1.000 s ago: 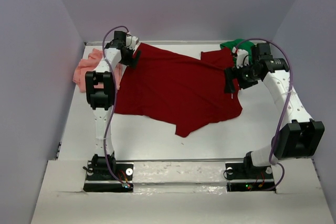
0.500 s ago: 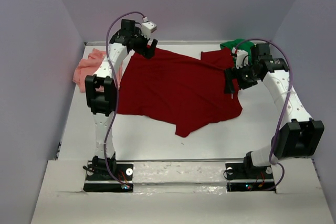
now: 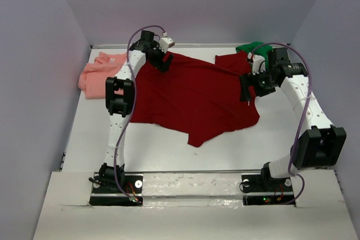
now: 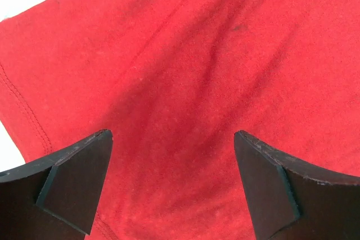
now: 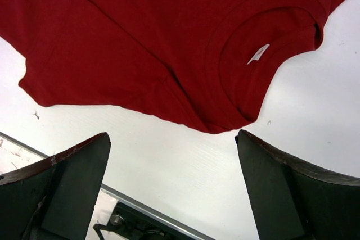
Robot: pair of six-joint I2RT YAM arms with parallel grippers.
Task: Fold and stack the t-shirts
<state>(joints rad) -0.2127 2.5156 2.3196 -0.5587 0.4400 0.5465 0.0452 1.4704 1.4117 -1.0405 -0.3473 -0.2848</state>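
Under and between the left fingers (image 4: 73, 189): dark red soft cloth short-sleeved t-shirt (image 3: 191, 96), stitched hem edge (image 4: 22, 105) just outside the left-hand finger, long crease (image 4: 208, 66) running up between both. Spread wide apart, clamped on nothing, hovering close over the cloth near its far left corner. Same for right fingers (image 5: 281, 195): wide apart, empty, held above the shirt's right edge, round collar (image 5: 225, 32) and white neck label (image 5: 257, 53) ahead of them toward the right-hand finger, bare white tabletop (image 5: 169, 155) directly between.

Lying mostly open but rumpled, one corner trailing back on the near side of both fingers, one sleeve (image 3: 228, 61) flipped over beyond the right fingers. Salmon pink cloth t-shirt (image 3: 95, 74) bunched well outside the left fingers. Bright green cloth t-shirt (image 3: 250, 47) crumpled behind the right fingers, touching the red sleeve or just beside it, cannot tell which.

Probably flattening stage: no fold made yet, nothing stacked.

To do it well:
- Drop left fingers onto the hem edge, not mid-panel.
- Take both layers at the seam, else likely only the top layer slides.
- Bring right fingers forward onto the shoulder beside the collar before closing.
- Pull outward together, low over the tabletop, to take creases out.
- Avoid dragging the green shirt along.
- Square hem and sleeves before the first fold, since an uneven base risks a lopsided stack.
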